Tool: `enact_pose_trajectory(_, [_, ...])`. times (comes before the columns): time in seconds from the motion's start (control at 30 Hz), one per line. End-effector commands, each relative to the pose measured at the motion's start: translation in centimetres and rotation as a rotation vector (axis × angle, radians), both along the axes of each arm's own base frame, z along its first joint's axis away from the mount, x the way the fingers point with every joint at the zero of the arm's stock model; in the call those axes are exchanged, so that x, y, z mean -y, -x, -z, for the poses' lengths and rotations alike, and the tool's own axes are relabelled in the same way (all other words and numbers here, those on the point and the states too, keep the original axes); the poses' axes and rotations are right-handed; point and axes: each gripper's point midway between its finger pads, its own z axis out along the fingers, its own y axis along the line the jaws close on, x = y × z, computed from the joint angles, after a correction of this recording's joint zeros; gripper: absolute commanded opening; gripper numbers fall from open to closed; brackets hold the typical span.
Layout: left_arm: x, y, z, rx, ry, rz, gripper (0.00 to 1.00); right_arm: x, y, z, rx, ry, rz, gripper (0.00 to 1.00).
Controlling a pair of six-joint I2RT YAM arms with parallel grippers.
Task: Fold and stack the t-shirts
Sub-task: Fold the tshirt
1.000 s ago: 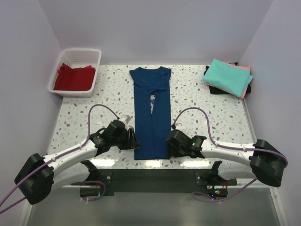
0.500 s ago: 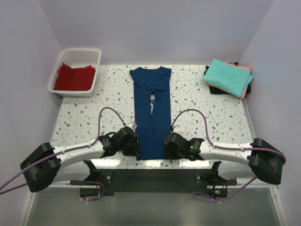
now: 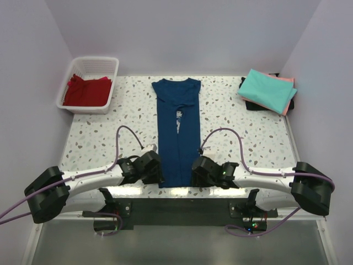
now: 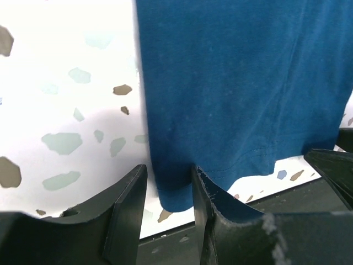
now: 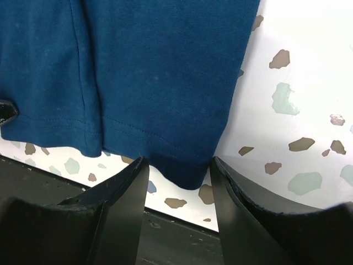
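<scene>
A navy blue t-shirt point(image 3: 176, 127), folded into a long narrow strip with a bit of pale print at its middle, lies flat down the table's centre. My left gripper point(image 3: 159, 176) is at its near left corner; in the left wrist view the gripper point(image 4: 168, 179) is open, the hem corner point(image 4: 176, 193) lying between the fingers with a gap on the left side. My right gripper point(image 3: 193, 175) is at the near right corner; it point(image 5: 177, 168) is open too, its fingers straddling that corner point(image 5: 190, 174). A red t-shirt point(image 3: 87, 91), a teal one point(image 3: 267, 89) and a salmon-pink one point(image 3: 287, 106) lie further back.
The red t-shirt sits in a white basket point(image 3: 91, 62) at the back left. The teal and pink ones are stacked at the back right over something dark point(image 3: 252, 105). The table's near edge and a black bar point(image 3: 182, 208) run just in front of both grippers.
Both grippers moved only slightly, staying near the navy shirt's bottom corners. The left jaws narrowed somewhat. The shirt has not moved.
</scene>
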Motion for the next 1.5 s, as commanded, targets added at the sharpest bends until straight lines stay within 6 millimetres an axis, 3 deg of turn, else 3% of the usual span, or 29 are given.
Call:
enact_pose_trajectory(0.0, [-2.8,1.5,1.4,-0.054,-0.126,-0.041,0.44,2.2,0.9,2.1,-0.036,0.099,0.021,0.54])
enact_pose_trajectory(0.33, [-1.9,2.8,2.0,-0.095,-0.085,-0.018,0.45,2.6,1.3,2.8,-0.051,0.111,0.024,0.54])
enact_pose_trajectory(0.43, [-1.8,3.0,2.5,-0.107,-0.084,-0.023,0.39,2.7,1.4,3.2,-0.059,0.12,0.024,0.51])
enact_pose_trajectory(0.47, [-1.9,3.0,2.7,-0.11,-0.09,-0.029,0.31,2.7,1.4,3.4,-0.064,0.128,0.024,0.5])
enact_pose_trajectory(0.57, [-2.1,2.8,3.1,-0.114,-0.114,-0.039,0.14,2.7,1.6,3.8,-0.074,0.142,0.02,0.4])
enact_pose_trajectory(0.67, [-2.2,2.7,3.3,-0.115,-0.134,-0.038,0.0,2.8,1.6,3.8,-0.079,0.153,0.02,0.23])
enact_pose_trajectory(0.7, [-2.4,2.8,3.3,-0.115,-0.142,-0.04,0.0,2.9,1.6,3.7,-0.075,0.153,0.022,0.12])
enact_pose_trajectory(0.77, [-2.5,2.7,3.2,-0.11,-0.147,-0.043,0.0,3.1,1.6,3.6,-0.071,0.157,0.029,0.0])
enact_pose_trajectory(1.03, [-3.3,2.7,2.5,-0.077,-0.166,-0.056,0.0,3.7,2.1,2.2,-0.048,0.15,0.025,0.0])
enact_pose_trajectory(1.3, [-3.2,4.9,2.7,-0.072,-0.187,-0.076,0.0,4.0,5.1,1.9,-0.025,0.161,-0.018,0.0])
enact_pose_trajectory(1.47, [-1.6,6.0,1.6,-0.026,-0.161,-0.066,0.0,3.9,5.5,0.2,0.053,0.176,-0.031,0.0])
